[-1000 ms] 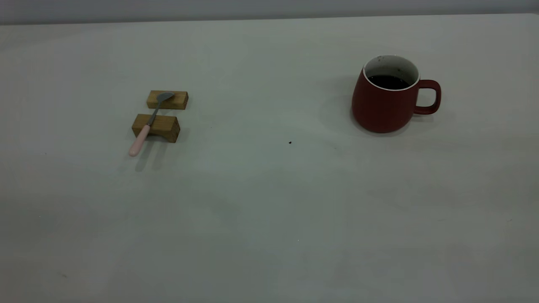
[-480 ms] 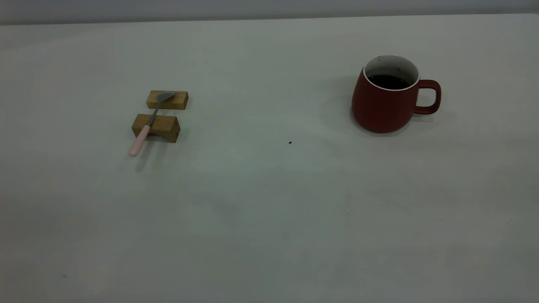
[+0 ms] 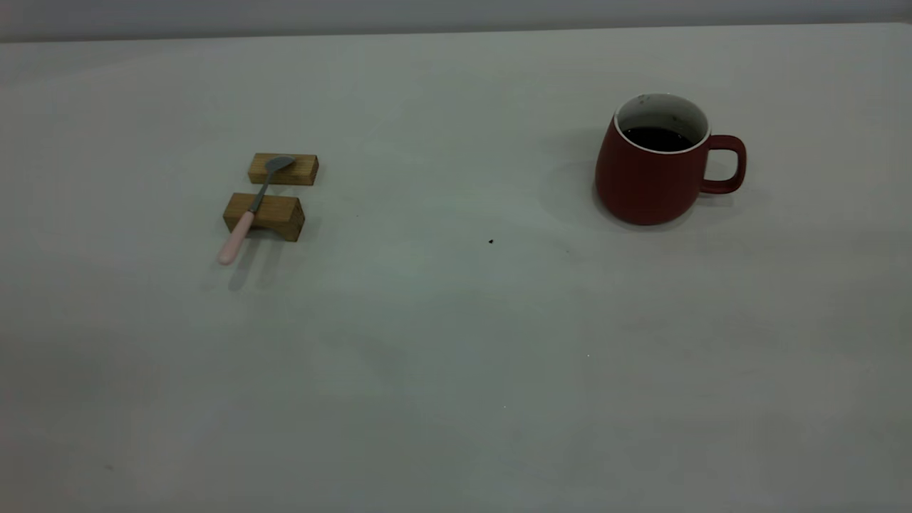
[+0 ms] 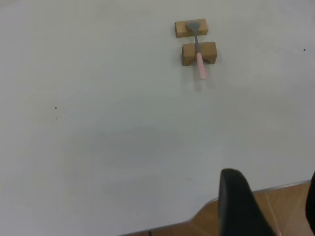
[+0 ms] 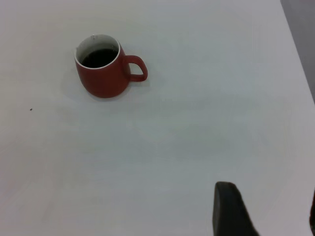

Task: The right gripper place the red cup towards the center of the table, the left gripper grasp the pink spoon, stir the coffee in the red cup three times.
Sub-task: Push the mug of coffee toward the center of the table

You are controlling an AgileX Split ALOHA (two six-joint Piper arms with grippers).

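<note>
Black fingers of the left gripper (image 4: 268, 206) and the right gripper (image 5: 266, 211) stand apart, holding nothing, each far from its target. The pink spoon (image 3: 251, 208) lies across 2 wooden blocks (image 3: 265, 215). The red cup (image 3: 659, 162) with coffee (image 3: 657, 137) stands at the table's (image 3: 456, 342) right, nothing between.

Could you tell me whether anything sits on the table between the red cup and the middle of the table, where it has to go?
Nothing visible does. The red cup stands at the right, and the table between it and the centre is bare apart from a tiny dark speck. The pink spoon and its wooden blocks lie well off to the left.
</note>
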